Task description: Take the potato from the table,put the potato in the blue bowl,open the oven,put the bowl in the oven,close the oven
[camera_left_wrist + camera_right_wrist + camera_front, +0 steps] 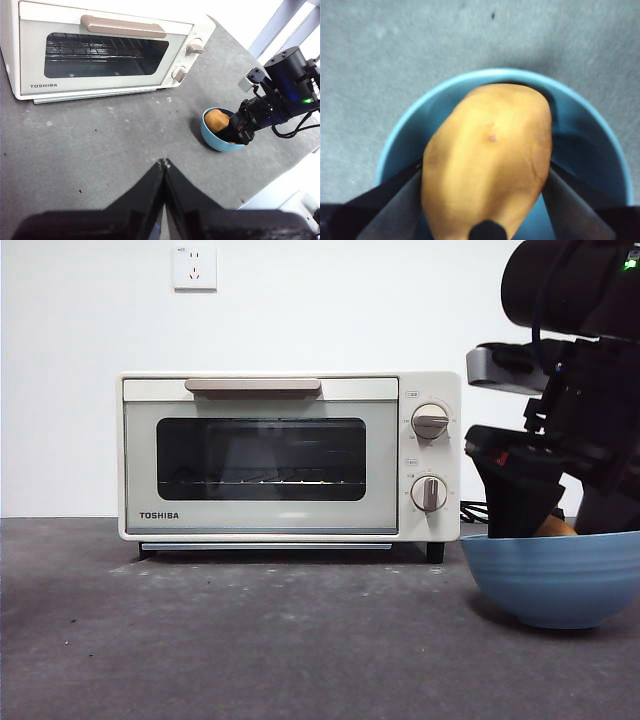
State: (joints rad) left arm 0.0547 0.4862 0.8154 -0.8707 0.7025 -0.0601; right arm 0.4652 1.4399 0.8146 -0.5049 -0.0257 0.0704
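As the right gripper [485, 200] clamps the potato [487, 160] inside the bowl [590, 150], we see its long axis pointing away from the wrist; left gripper [163, 165] closed, waiting.

Right gripper [485, 210] clamped, left gripper [163, 165] closed.

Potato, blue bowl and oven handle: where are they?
potato [487, 160]: right wrist view, middle of its skin.
blue bowl [555, 585]: front view, outer wall.
oven handle [252, 385]: front view, middle of the bar.
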